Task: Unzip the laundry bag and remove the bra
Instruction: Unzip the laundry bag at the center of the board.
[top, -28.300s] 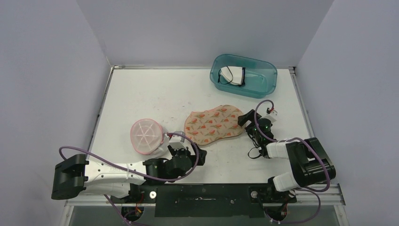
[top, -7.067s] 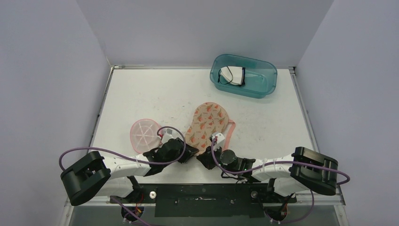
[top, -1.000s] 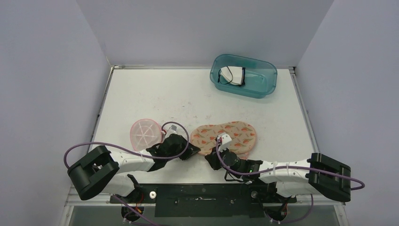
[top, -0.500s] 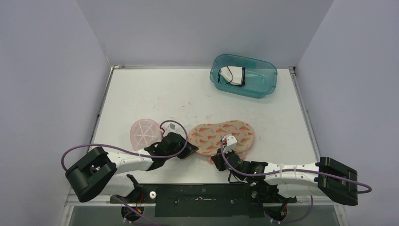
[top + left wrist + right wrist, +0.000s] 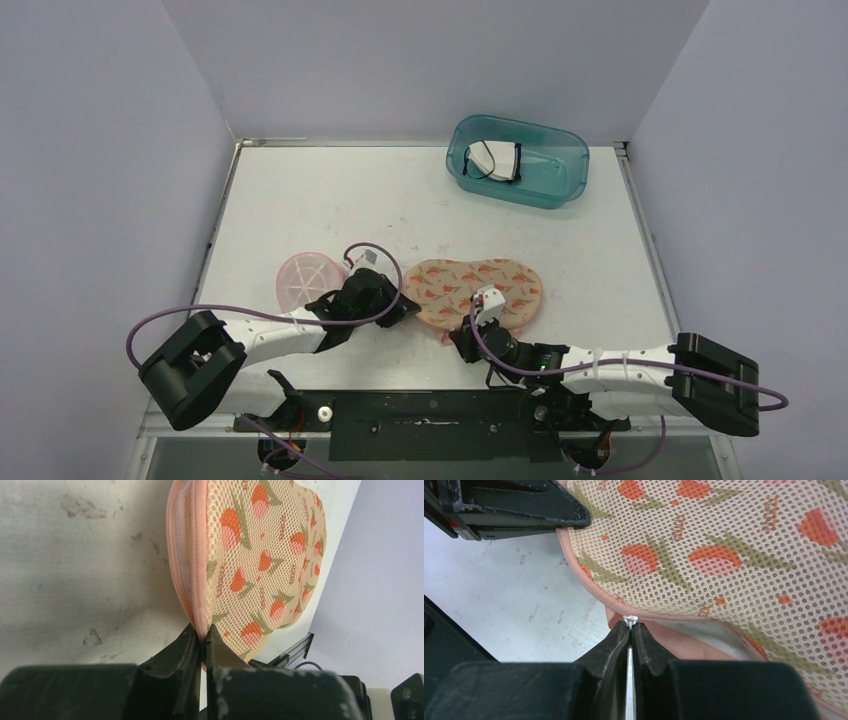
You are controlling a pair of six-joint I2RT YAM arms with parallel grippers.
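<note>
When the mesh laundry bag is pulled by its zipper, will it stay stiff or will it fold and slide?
Probably floppy: the seam of the laundry bag bends where the left gripper pinches it. Likely light, being open mesh, so it may slide unless held.

Beige mesh laundry bag point(image 5: 480, 285) with orange-red flower print and pink edging; teal tub point(image 5: 556, 176)

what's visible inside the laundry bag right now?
Through the opened stretch of zipper beside the right hand, only pink and pale fabric shows inside the laundry bag. Whether that is the bra can't be told; the mesh covers the rest.
</note>
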